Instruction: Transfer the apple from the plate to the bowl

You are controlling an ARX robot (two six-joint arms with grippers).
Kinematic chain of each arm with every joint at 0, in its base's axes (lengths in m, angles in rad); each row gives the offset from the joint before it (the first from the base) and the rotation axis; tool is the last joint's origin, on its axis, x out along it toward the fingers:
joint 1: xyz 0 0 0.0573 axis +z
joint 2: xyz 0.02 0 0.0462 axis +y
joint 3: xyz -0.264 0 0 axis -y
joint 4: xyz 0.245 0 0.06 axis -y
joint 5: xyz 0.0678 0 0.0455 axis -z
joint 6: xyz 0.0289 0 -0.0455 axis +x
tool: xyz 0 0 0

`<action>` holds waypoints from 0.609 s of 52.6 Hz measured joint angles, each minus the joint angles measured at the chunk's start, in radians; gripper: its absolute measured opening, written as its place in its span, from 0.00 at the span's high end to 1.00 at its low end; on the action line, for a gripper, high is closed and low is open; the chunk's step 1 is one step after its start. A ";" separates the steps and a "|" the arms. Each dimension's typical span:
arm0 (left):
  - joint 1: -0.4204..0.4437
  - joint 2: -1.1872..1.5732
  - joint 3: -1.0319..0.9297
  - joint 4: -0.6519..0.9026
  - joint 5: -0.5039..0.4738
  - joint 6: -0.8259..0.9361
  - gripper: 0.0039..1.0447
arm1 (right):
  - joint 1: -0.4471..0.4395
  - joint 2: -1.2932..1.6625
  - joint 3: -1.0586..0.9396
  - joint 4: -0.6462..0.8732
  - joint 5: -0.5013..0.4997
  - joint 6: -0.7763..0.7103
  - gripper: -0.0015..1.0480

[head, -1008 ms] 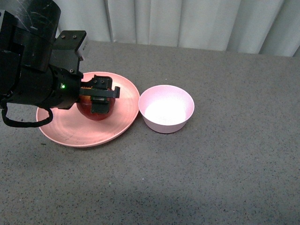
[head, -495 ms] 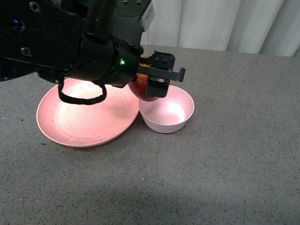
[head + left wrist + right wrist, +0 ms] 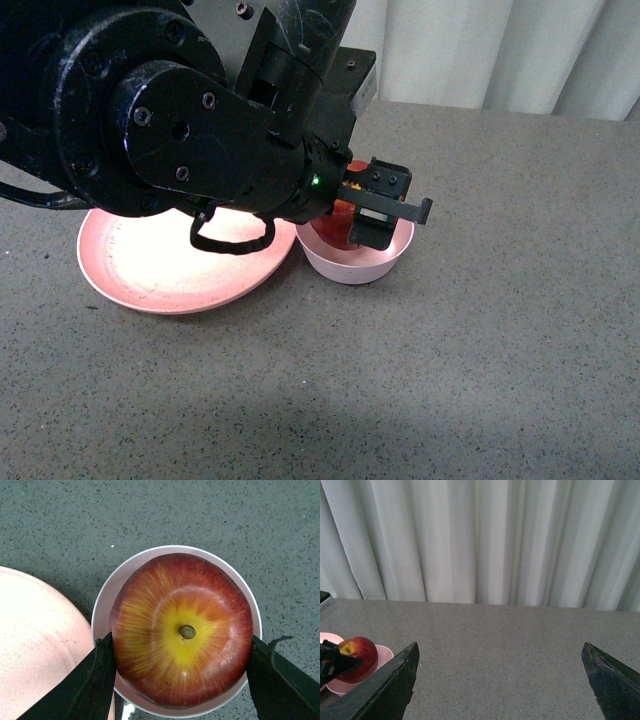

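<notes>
The apple (image 3: 182,630) is clamped on two sides by the left gripper (image 3: 378,205), whose fingers are pressed against its skin, with the stem turned upward. It is held directly over the bowl (image 3: 365,262), with its lower part sunk inside the rim. Whether the bottom of the bowl is touched cannot be told. The plate (image 3: 160,270) is seen just beside the bowl. The right gripper (image 3: 502,680) is spread wide, nothing is held in it, and it is kept well apart from the bowl.
</notes>
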 joint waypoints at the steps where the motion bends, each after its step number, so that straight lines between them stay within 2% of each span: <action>1: -0.001 0.003 0.000 0.000 0.000 0.001 0.38 | 0.000 0.000 0.000 0.000 0.000 0.000 0.09; 10: -0.006 0.018 0.000 0.001 -0.008 0.008 0.38 | 0.000 0.000 0.000 0.000 0.000 0.000 0.09; 23: -0.008 0.021 0.007 0.004 -0.011 0.012 0.04 | 0.000 0.000 0.000 0.000 0.000 0.000 0.09; 32: 0.006 -0.020 -0.023 0.052 -0.023 -0.014 0.06 | 0.000 0.000 0.000 0.000 0.000 0.000 0.09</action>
